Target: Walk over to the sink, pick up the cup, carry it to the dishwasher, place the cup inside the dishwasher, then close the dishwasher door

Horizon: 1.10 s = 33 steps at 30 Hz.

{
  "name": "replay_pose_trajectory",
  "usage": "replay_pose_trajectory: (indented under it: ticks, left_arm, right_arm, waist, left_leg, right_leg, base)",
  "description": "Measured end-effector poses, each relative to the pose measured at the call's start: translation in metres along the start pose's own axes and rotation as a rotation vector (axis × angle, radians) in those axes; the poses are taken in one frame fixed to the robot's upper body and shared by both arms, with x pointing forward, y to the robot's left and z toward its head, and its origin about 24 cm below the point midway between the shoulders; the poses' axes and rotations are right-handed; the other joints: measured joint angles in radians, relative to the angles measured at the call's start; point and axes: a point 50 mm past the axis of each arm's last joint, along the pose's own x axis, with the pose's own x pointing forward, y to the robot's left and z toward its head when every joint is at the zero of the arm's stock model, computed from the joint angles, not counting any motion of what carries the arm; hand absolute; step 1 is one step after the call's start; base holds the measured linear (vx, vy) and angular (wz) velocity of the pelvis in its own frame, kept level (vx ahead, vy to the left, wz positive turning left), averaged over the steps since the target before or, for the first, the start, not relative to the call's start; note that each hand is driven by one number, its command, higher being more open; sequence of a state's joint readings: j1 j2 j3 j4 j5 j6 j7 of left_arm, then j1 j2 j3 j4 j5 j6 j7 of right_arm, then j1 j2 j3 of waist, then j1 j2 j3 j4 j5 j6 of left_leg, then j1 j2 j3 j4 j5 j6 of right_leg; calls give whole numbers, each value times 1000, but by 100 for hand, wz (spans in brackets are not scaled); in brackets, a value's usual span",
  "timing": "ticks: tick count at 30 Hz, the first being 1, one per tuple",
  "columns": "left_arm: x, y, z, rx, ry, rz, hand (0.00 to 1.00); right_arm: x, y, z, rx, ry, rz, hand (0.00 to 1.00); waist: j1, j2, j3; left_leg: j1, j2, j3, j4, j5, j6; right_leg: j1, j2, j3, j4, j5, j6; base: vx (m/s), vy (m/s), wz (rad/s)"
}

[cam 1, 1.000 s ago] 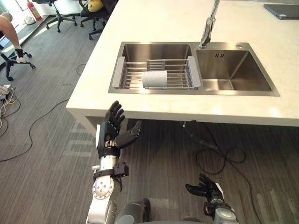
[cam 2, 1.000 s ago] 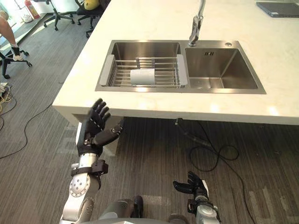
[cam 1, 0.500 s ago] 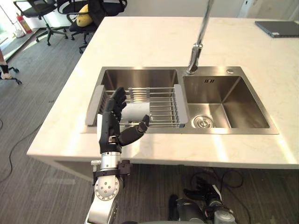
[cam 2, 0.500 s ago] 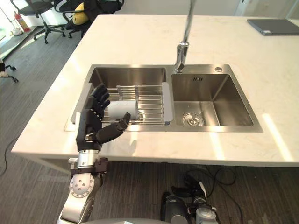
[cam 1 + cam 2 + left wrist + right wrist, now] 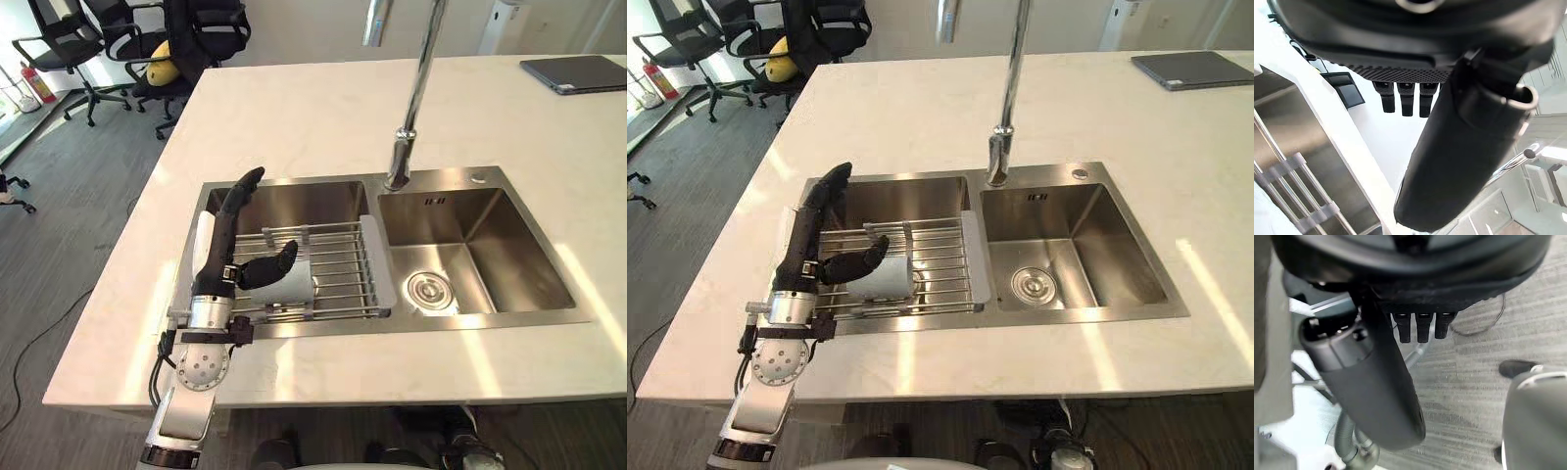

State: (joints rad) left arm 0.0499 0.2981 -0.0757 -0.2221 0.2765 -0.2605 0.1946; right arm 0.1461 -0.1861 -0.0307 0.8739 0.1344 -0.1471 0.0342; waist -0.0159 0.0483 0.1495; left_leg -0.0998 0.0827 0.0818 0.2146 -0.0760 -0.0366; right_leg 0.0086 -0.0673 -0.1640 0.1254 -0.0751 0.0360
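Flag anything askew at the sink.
The cup lies on its side on the wire rack in the left basin, not upright. The left hand hovers open over it; the right hand hangs above the floor. Nothing looks spilled.

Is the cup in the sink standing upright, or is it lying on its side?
On its side: the cup lies on the wire rack, with its curved wall facing up.
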Motion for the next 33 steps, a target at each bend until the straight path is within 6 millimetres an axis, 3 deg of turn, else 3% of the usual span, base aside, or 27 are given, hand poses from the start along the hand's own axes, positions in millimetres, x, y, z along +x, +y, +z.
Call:
replay_pose_trajectory:
  ticks: [6,13,33]
  left_arm:
    - [-1,13,-14,131,29,-96,90]
    - [-6,24,-19,212,44,-186,90]
    - [-34,27,-34,217,157,-357,90]
  right_arm:
    - [-2,1,-4,2,11,10,90]
    - [-4,-4,-9,-8,24,10,90]
    - [-4,7,-12,-94,46,66,90]
  waist:
    - [-1,-2,-1]
    - [-1,-3,-3]
    - [19,-17,-33]
  left_leg:
    - [81,-28,11,-99,30,8]
    - [131,-26,10,-185,70,-3]
    - [161,-40,-5,-256,103,3]
  right_leg:
    - [55,-19,3,-59,14,21]
    - [79,-9,-4,-92,25,15]
    - [113,-7,-18,-152,51,22]
  base:
    - [34,33,-2]
    - [-1,-26,0]
    - [-6,-1,2]
